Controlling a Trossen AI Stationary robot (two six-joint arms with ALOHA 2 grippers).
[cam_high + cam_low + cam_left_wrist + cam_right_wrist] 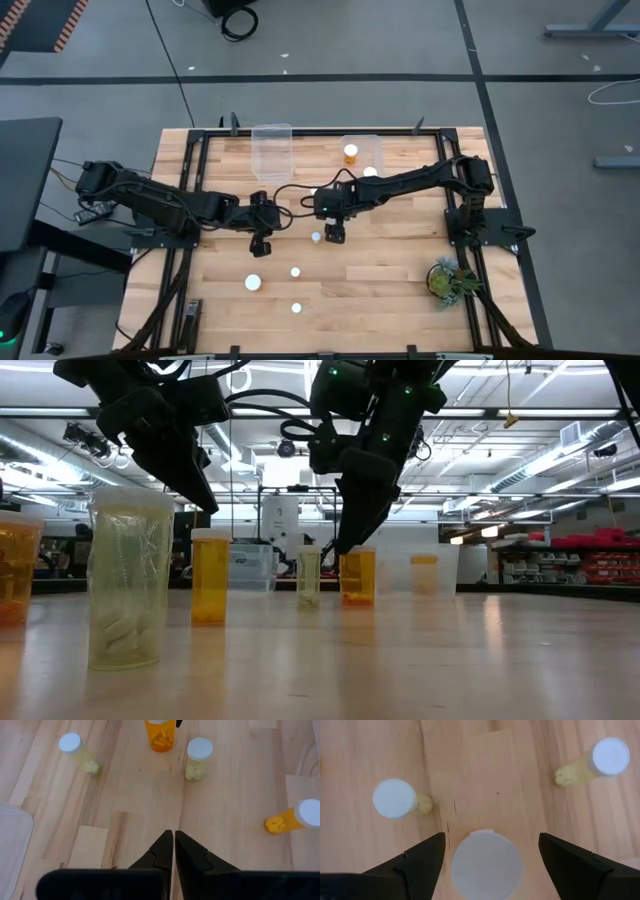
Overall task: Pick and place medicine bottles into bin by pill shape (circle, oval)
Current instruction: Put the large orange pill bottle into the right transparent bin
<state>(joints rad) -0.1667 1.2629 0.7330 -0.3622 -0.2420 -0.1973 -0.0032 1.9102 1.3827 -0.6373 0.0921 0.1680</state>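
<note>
My right gripper [335, 233] is open and points down over an amber bottle with a white cap [486, 865]. Its two fingers stand on either side of the cap without touching it. The same bottle stands upright on the table in the low view [357, 575]. My left gripper [262, 243] is shut and empty, above the table's middle left [173, 840]. Several more white-capped bottles stand upright nearby: one beside my right gripper [316, 237] and others nearer the front [296, 271], [253, 283], [296, 308].
Two clear bins stand at the table's far edge: the left one [272, 150] and the right one [372, 145], which holds an orange bottle [351, 153]. A small green plant [450, 280] stands at the right. Dark frame rails run along the table's sides.
</note>
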